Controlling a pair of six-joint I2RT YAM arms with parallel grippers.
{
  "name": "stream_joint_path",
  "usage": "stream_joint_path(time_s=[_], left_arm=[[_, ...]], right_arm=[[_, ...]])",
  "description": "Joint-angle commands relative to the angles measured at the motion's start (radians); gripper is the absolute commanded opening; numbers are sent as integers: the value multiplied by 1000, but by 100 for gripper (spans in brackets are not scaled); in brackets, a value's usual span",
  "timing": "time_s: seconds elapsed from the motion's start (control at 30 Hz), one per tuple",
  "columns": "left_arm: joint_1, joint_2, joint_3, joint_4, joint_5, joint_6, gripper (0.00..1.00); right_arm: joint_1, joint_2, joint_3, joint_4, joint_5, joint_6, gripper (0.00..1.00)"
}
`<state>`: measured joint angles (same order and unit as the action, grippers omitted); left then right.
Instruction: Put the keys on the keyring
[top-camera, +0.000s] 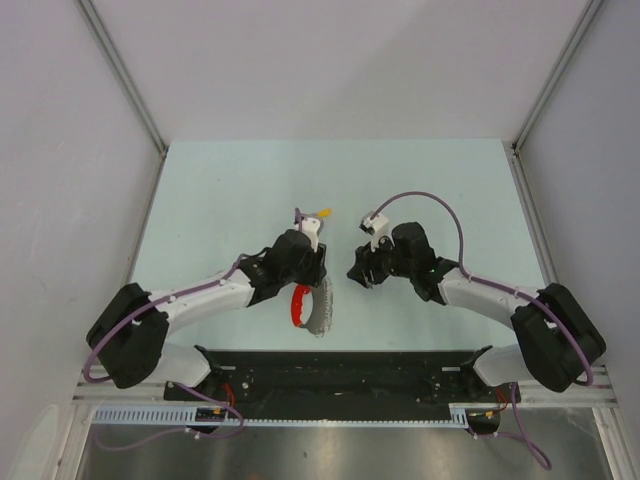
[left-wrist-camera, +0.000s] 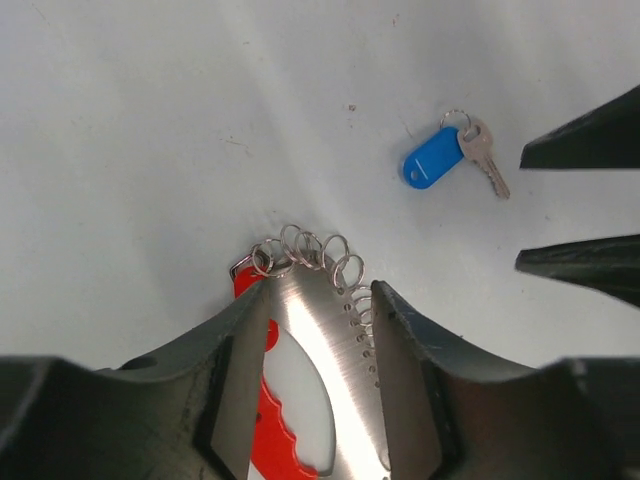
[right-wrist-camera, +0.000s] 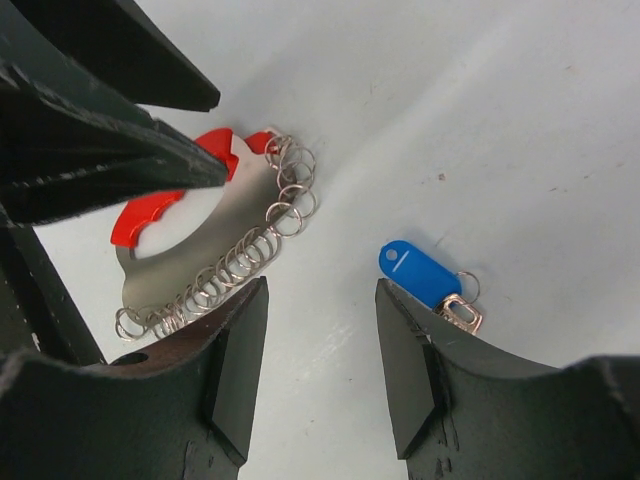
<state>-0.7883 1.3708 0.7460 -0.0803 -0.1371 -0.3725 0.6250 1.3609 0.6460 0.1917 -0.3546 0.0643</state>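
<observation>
The keyring (left-wrist-camera: 318, 345) is a curved silvery plate with a red grip and a row of small rings along its edge. My left gripper (left-wrist-camera: 315, 292) is part open above it, its jaws apart over the plate; it also shows in the top view (top-camera: 312, 305). A blue-capped key (left-wrist-camera: 434, 160) lies on the table just beyond it. My right gripper (right-wrist-camera: 320, 300) is open and empty, hovering with the blue key (right-wrist-camera: 418, 270) beside its right finger and the keyring (right-wrist-camera: 205, 245) to its left. A yellow-capped key (top-camera: 323, 213) lies behind the left wrist.
Both arms meet at the middle of the pale table (top-camera: 220, 190), the right gripper (top-camera: 360, 272) facing the left gripper (top-camera: 310, 282) closely. The right gripper's fingers (left-wrist-camera: 590, 145) show at the left wrist view's right edge. White walls enclose the table on three sides.
</observation>
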Motion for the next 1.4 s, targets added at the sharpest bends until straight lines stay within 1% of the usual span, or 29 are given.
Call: stream_joint_path(time_s=[0.0,0.07,0.1,0.2,0.23,0.4,0.77,0.97,1.2,1.37], left_arm=[[11,1,-16,37,-16,-121,45],[11,37,-4,36,-25,-164,39],[11,57,7,27,-28,-199,33],[3,109,41,-1,-21,-259,26],[-3,120,44,-6,-25,-270,25],[-12,157,56,-33,-87,-307,25],[-12,208,64,30,-116,-342,30],[-12,235,75,42,-140,-365,28],[-12,249,75,50,-111,-373,24],[-20,240,70,62,-96,-376,26]], right_arm=[[-4,63,73,-17,-43,-23,52],[-5,72,75,-17,-27,-15,52],[-5,72,76,-18,-20,-14,52],[-7,70,76,-26,8,-9,52],[-8,72,76,-31,15,-9,52],[-10,72,75,-46,28,-15,52],[-11,73,70,-46,23,-20,52],[-10,70,66,-43,23,-20,52],[-11,72,64,-41,25,-20,52],[-10,70,63,-40,25,-23,52]])
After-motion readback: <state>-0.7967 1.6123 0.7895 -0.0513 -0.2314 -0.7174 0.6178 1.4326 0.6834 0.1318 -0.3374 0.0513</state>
